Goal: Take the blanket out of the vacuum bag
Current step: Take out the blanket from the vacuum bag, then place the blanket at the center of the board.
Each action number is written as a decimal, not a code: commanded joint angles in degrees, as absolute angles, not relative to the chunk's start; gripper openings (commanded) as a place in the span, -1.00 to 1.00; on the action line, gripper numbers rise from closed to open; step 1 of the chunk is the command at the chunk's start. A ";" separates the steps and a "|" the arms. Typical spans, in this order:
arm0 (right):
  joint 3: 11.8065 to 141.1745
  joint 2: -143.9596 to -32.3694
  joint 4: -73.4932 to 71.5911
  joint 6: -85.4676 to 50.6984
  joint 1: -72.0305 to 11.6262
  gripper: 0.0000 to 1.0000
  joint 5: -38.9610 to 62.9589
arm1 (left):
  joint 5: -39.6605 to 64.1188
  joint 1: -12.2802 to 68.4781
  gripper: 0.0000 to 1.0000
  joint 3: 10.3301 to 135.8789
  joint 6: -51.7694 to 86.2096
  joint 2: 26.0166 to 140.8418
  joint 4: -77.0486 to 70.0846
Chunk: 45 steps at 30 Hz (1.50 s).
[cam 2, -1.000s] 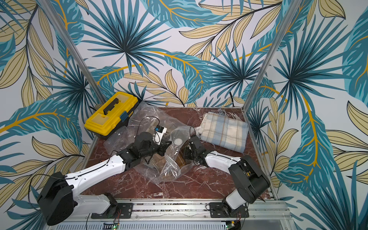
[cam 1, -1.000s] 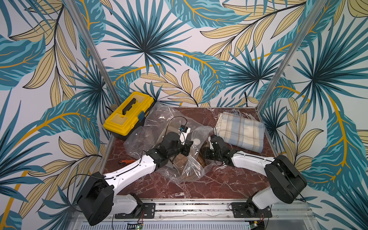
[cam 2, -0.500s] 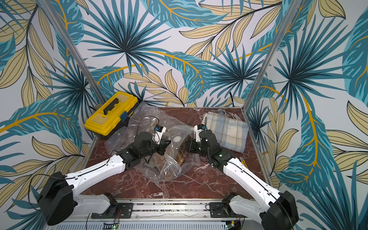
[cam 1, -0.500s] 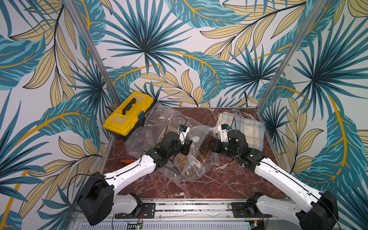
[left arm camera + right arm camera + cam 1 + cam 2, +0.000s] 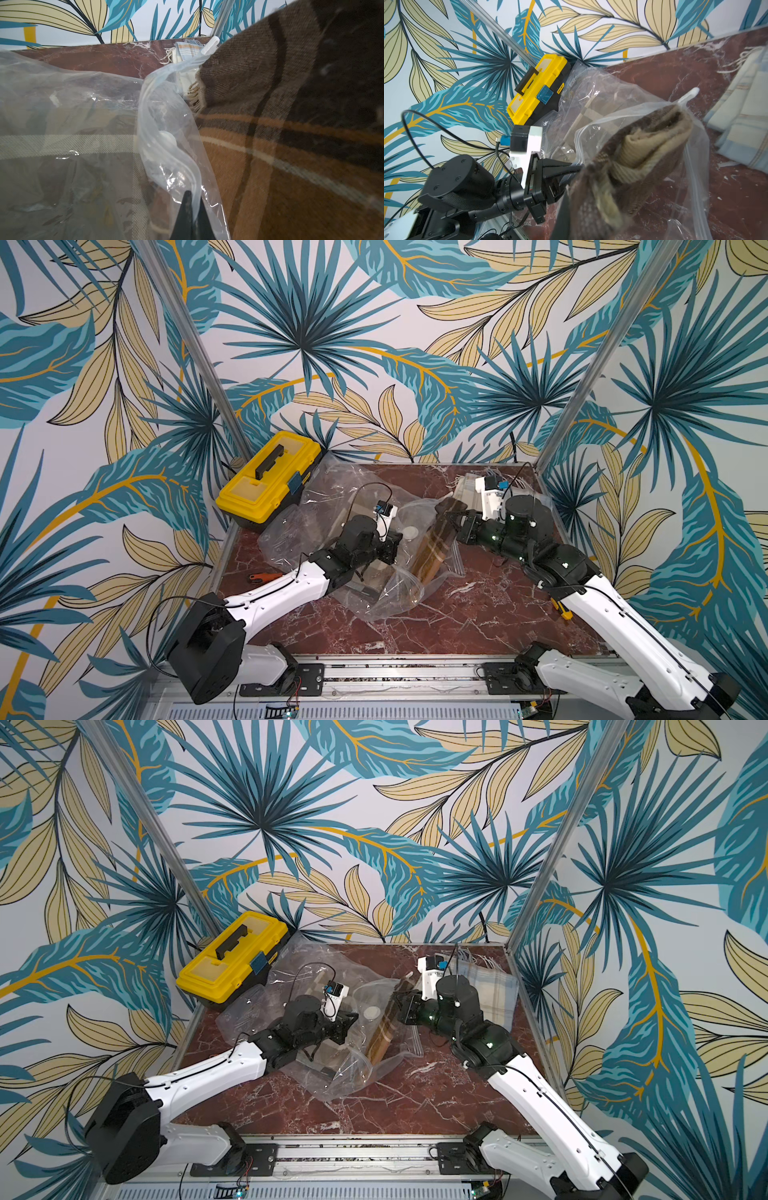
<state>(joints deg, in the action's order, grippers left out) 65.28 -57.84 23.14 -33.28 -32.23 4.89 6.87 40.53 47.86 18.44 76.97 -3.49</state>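
The brown plaid blanket point(image 5: 432, 547) is folded into a long, narrow bundle. Its long axis runs roughly front to back across the marble table point(image 5: 457, 626). The far end is raised and points toward the back wall, and the near end slopes down toward the robot's base. The bundle sits on the right arm's side of the yellow toolbox point(image 5: 270, 481) and nearer the robot than the toolbox.

The lower part of the blanket is inside the clear vacuum bag point(image 5: 395, 593), while the raised end stands free of the bag's mouth. In the right wrist view that end shows tan layers wrapped in brown point(image 5: 623, 166), with the bag's zip rim point(image 5: 591, 126) looping around it.

The right gripper point(image 5: 451, 516) is clamped on the raised end of the blanket and holds it off the table. The left gripper point(image 5: 194, 212) is pinched tight on the bag's zip edge, with plastic caught between its black fingertips point(image 5: 188, 205). In both top views that gripper is above the film, and both wrist views show this grip.

More crumpled plastic point(image 5: 332, 497) reaches up to touch the toolbox. It could be a second bag or a fold of the same one; I cannot tell which.

A pale blue checked cloth point(image 5: 490, 986) lies well apart from the toolbox, in the far corner behind the right arm. An orange-handled tool point(image 5: 259, 577) lies nearer the robot than the toolbox, close to the table's edge.
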 commanded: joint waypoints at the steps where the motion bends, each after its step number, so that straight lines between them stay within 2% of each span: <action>1: 69.77 -56.34 23.96 -28.34 -32.26 -1.00 0.11 | 7.62 40.69 -1.00 48.69 18.34 76.22 -3.12; 19: 78.84 -56.66 21.24 -21.98 -32.15 -1.00 -12.88 | 7.86 40.87 -1.00 46.88 19.08 75.33 -3.87; 34: 89.74 -59.99 30.00 -15.11 -31.66 -1.00 -21.79 | 6.35 40.94 -1.00 47.59 18.57 73.74 -3.34; 45: 91.98 -58.11 34.10 -10.11 -31.44 -1.00 -30.10 | 6.79 40.91 -1.00 47.68 18.84 73.56 -2.56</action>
